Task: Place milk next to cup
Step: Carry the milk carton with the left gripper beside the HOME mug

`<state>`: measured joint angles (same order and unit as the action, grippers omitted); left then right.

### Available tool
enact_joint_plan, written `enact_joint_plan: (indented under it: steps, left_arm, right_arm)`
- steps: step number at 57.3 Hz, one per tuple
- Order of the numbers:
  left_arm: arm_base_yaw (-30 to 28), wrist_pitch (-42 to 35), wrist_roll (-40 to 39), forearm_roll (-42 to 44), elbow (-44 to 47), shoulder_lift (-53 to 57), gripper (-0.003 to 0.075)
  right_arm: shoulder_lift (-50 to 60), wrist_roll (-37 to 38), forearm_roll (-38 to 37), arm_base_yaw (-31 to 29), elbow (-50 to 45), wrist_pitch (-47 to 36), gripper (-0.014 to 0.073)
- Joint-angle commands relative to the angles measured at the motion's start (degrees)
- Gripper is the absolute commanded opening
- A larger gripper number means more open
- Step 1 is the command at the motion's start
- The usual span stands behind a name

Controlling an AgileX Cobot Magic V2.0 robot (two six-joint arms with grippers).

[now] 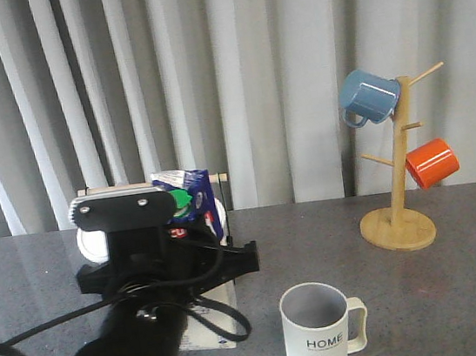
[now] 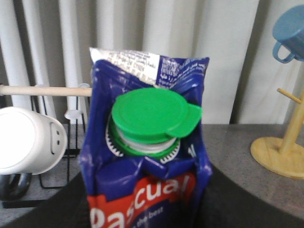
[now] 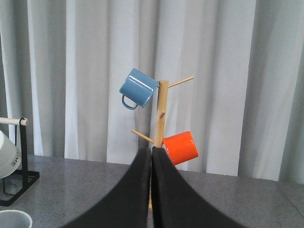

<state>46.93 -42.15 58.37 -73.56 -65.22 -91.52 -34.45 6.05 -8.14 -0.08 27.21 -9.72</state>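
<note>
The milk (image 2: 147, 142), a blue carton with a green cap and a red "Pascual" label, fills the left wrist view. My left gripper (image 2: 147, 202) is shut on it, with dark fingers (image 2: 52, 209) on both sides. In the front view the left arm (image 1: 166, 266) hides most of the carton (image 1: 186, 198), which stands left of centre. The cup (image 1: 318, 332), a pale ribbed mug with "HOME" lettering, stands at the front, to the right of the carton and apart from it. My right gripper (image 3: 151, 159) is shut and empty, above the table, facing the mug tree.
A wooden mug tree (image 1: 396, 210) stands at the back right with a blue mug (image 1: 368, 97) and an orange mug (image 1: 432, 163). A black rack with a wooden bar holds a white mug (image 2: 28, 140) at the back left. A curtain closes the back.
</note>
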Motion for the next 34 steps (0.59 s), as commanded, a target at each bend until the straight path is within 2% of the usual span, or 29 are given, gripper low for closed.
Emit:
enact_joint_plan:
  steps: [1,11,20,34]
  left_arm:
    - [0.8,-3.02,0.4,0.95,-4.7,-1.78,-0.0006]
    - [1.09,-3.45,-0.28,0.66,-6.52,-6.69,-0.0006]
    - [1.54,-3.73,-5.64,0.45,-6.52,-9.05,-0.0006]
    - [1.83,-8.16,-13.18,0.71,-6.52,-9.87,-0.0006]
  right_arm:
    - [-0.01,-0.13,0.18,-0.2,1.4,-4.41,-0.0008]
    - [-0.01,-0.13,0.18,-0.2,1.4,-4.41,-0.0008]
    - [-0.01,-0.13,0.18,-0.2,1.4,-4.41,-0.0008]
    - [-0.01,-0.13,0.18,-0.2,1.4,-4.41,-0.0008]
